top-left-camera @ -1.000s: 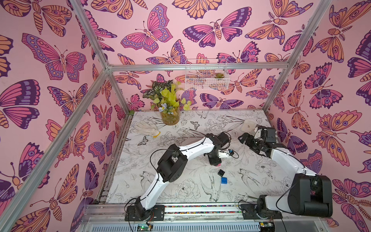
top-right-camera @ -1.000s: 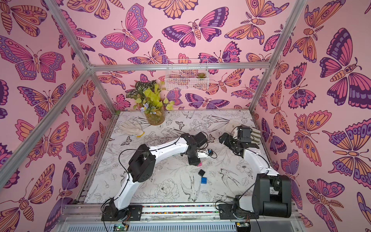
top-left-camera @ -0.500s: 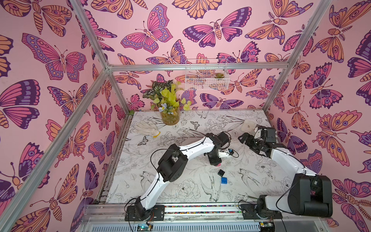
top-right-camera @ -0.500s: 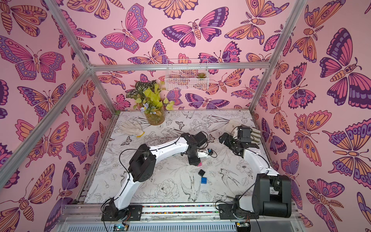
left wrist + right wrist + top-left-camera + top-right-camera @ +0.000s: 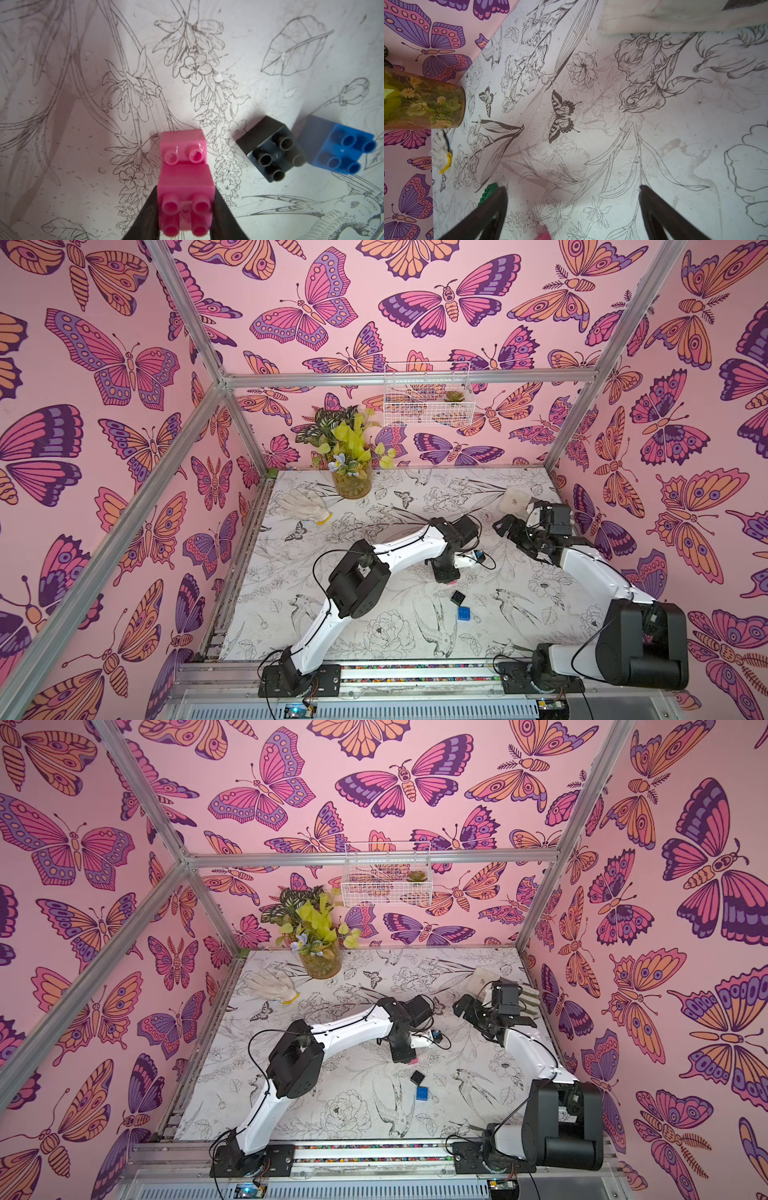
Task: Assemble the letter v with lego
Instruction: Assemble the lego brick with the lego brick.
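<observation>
So, the left gripper (image 5: 185, 218) is clamped on the stacked pink bricks (image 5: 185, 178), near the black brick (image 5: 270, 149) and blue brick (image 5: 345, 149) lying on the table (image 5: 374, 639). The right gripper (image 5: 572, 188) is seen spread wide and empty, with the green brick (image 5: 488, 192) well away from it. The table is covered in flower sketches, the walls (image 5: 124, 364) in butterflies.

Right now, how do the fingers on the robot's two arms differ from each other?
The left fingers are shut on the pink bricks; the right fingers stand wide open and hold nothing. The left fingers sit mid-table beside the black brick and blue brick; the right fingers hover farther back, away from them. Both pairs are dark, tapered, and aimed at the table.
</observation>
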Controlling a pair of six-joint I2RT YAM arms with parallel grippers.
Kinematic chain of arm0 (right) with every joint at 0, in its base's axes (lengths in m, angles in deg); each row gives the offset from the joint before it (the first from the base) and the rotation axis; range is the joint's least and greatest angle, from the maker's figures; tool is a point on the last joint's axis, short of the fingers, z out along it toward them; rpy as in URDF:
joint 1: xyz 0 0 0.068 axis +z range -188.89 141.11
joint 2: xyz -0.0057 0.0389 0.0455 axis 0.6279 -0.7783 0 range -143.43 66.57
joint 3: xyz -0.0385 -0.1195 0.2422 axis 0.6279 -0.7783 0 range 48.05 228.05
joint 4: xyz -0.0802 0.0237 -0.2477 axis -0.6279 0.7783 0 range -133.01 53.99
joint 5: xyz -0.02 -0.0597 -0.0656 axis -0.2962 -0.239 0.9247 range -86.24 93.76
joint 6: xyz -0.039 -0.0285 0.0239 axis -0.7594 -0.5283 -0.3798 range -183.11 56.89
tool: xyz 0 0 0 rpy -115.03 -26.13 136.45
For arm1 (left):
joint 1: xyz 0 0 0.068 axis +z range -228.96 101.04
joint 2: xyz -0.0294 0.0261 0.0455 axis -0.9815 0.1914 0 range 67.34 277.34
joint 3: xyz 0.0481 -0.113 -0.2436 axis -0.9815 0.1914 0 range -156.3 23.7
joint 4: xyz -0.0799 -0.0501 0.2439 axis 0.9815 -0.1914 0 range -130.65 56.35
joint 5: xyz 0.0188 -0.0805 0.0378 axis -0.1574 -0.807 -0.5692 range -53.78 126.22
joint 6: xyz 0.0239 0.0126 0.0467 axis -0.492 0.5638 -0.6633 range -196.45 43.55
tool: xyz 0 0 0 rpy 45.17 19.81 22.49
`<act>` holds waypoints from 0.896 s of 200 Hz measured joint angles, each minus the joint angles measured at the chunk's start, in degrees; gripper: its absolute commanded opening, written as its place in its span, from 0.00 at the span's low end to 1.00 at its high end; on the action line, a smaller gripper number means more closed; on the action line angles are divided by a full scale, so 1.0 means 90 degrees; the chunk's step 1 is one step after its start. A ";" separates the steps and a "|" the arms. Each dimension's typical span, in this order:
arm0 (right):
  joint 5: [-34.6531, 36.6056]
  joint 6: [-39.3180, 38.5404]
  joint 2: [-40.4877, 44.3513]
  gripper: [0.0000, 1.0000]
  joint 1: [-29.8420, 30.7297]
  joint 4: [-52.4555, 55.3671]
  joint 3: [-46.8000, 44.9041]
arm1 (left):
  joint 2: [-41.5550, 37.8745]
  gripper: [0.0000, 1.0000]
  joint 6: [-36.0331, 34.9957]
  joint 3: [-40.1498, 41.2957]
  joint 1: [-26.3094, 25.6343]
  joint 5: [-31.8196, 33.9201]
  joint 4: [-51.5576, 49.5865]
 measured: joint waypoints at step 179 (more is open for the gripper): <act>-0.0107 0.0024 0.0000 0.99 0.0000 -0.0066 0.0000 | 0.0039 0.26 0.0828 -0.0061 -0.0112 0.0590 0.0182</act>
